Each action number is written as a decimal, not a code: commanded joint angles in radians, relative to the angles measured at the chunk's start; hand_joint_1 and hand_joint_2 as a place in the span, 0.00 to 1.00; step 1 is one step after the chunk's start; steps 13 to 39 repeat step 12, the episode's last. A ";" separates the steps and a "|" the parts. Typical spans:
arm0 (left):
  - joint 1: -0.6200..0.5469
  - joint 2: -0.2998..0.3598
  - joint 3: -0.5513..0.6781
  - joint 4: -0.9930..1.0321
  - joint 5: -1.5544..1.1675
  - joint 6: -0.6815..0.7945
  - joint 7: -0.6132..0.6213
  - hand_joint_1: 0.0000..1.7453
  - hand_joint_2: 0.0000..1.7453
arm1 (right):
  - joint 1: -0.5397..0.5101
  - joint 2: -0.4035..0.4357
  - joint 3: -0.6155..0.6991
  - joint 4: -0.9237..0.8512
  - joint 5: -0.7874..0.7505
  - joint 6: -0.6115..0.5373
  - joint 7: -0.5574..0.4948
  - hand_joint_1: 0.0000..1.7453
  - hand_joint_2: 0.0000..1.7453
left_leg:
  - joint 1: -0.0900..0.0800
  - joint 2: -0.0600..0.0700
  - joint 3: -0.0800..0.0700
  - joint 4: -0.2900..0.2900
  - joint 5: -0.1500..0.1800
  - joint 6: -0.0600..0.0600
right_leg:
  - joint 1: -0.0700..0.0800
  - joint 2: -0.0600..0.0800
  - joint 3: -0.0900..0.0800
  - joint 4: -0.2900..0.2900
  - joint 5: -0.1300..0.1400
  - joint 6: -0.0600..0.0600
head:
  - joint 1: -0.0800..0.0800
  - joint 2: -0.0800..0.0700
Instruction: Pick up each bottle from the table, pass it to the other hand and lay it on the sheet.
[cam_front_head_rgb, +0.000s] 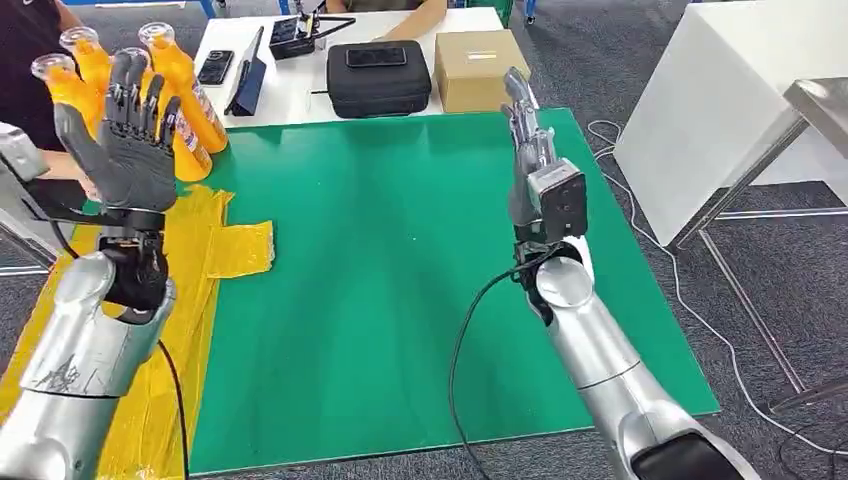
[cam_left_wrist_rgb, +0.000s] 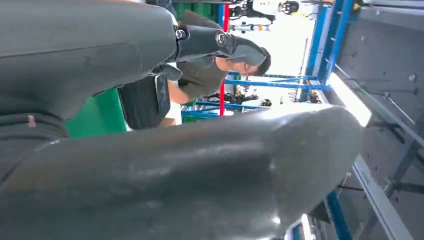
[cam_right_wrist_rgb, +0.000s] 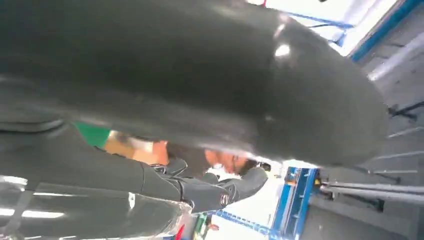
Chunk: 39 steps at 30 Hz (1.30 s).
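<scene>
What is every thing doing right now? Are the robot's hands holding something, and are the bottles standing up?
left hand: raised, fingers spread, holding nothing.
right hand: raised, fingers straight, holding nothing.
orange bottles: four, upright, caps on, at the far left corner of the mat.
yellow sheet: crumpled along the mat's left edge, no bottle on it.
green mat: spread flat.
black case: closed, a phone on top.
cardboard box: closed.

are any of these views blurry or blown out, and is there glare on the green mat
Head view: sharp, with a soft pale sheen down the middle of the green mat. Left wrist view: the left hand looms close and soft, the background window light blown out. Right wrist view: the right hand is dark and blurred, with small glare spots.
</scene>
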 joint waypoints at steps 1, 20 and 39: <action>0.070 -0.068 -0.016 -0.060 -0.186 0.152 -0.016 0.00 0.00 | 0.218 0.020 -0.093 -0.284 0.102 -0.047 0.118 0.00 0.00 | 0.000 -0.001 0.003 -0.001 -0.002 -0.002 | 0.000 -0.002 0.004 -0.001 -0.002 0.000 | 0.000 0.000; 0.172 -0.128 0.078 -0.174 -0.263 -0.014 0.054 0.00 0.00 | 0.314 0.056 -0.178 -0.370 0.180 -0.035 0.174 0.00 0.00 | 0.000 0.001 0.001 0.000 -0.004 -0.002 | 0.000 0.000 0.002 -0.001 -0.004 0.002 | 0.000 0.000; 0.172 -0.128 0.078 -0.174 -0.263 -0.014 0.054 0.00 0.00 | 0.314 0.056 -0.178 -0.370 0.180 -0.035 0.174 0.00 0.00 | 0.000 0.001 0.001 0.000 -0.004 -0.002 | 0.000 0.000 0.002 -0.001 -0.004 0.002 | 0.000 0.000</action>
